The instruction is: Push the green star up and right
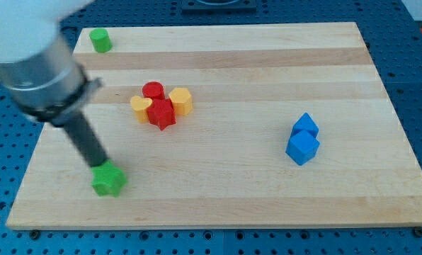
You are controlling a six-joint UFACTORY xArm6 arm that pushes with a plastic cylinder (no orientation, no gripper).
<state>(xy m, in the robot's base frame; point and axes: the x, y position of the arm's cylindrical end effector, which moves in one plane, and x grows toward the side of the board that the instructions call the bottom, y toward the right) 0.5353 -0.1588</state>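
Green star (108, 180) sits at the near-left part of the wooden board (267, 205), close to the near edge and not far from the left edge. It is squat and about as wide as deep, so no long axis can be made out; its points are too blurred to tell which way they face.

My tip (102, 165) is at the star's far-left side, touching it or just short of it; contact cannot be settled. The rod slants up toward the view's top left into the grey arm body. There is no pincer on this rig, only the rod, so there is no open or closed state to tell.

Room: to the right of the star the near strip of board is bare wood across to the right edge. Up and right of it there is open wood before the central cluster.

Central cluster, left of middle: red cylinder (153, 90) at the far side, yellow block (141, 108) on the left, yellow hexagonal block (181, 100) on the right, red star (161, 114) nearest. All four packed together, touching.

Right side: a blue cube and a blue triangular block, (302, 147), pressed together, one behind the other, well apart from the cluster.

Far-left corner: green cylinder (100, 40), just inside the board's edge, well apart from everything else.
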